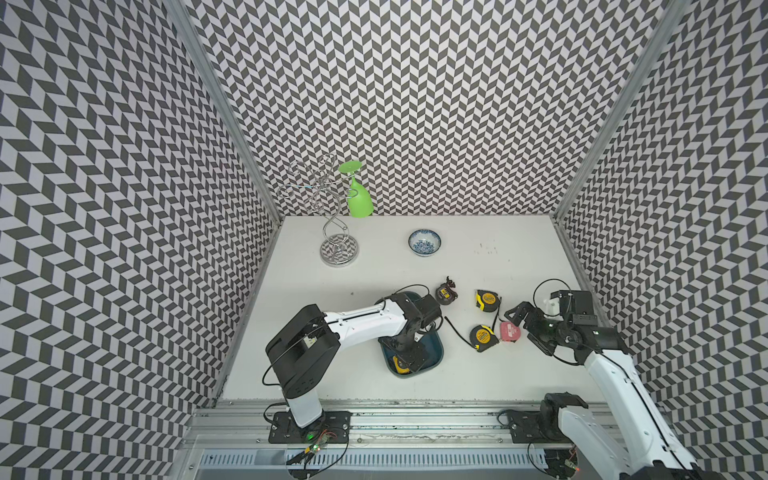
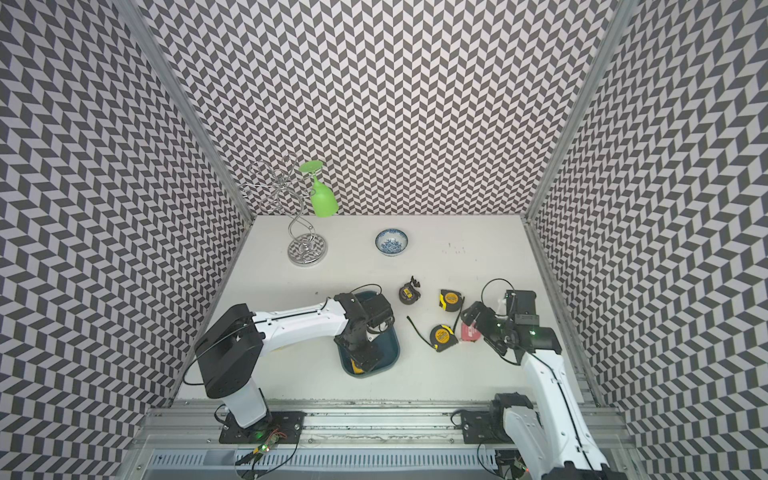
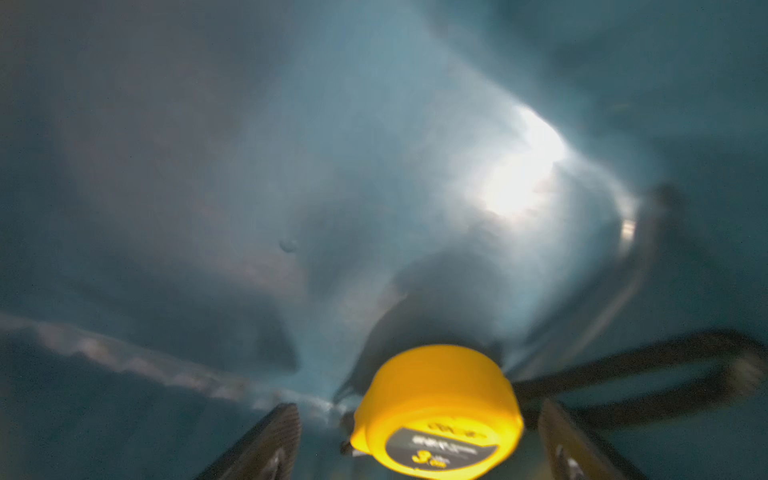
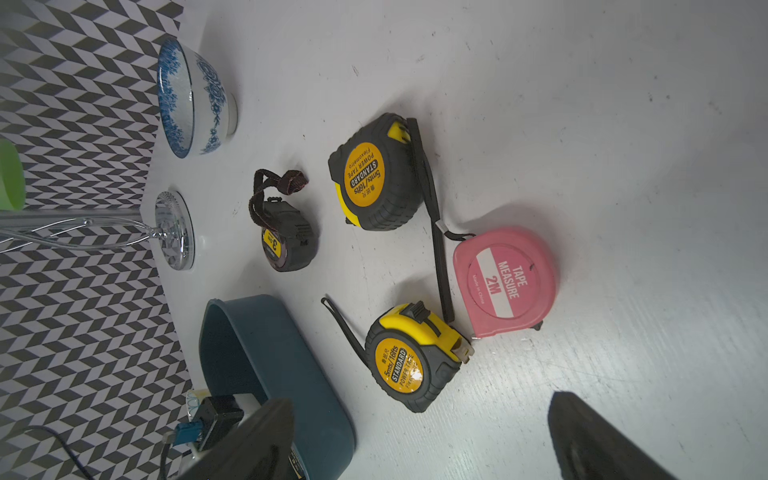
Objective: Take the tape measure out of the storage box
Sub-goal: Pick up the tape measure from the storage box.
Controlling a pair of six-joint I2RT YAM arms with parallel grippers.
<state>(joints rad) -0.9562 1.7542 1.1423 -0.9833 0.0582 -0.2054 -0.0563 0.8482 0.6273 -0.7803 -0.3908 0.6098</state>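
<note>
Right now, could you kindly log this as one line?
left end effector: open astride yellow tape measure in storage box | right end effector: open, empty

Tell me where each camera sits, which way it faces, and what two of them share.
Top views: high over the arms' bases, looking down on the table; both arms show, left gripper in the storage box, right gripper open near the pink tape measure.
Left wrist: inside the box, looking down at its floor; open fingers flank the yellow tape measure.
Right wrist: low over the table, facing the pink tape measure, box and bowl; its fingers show.
Shared: the box appears in top and right wrist views.
</note>
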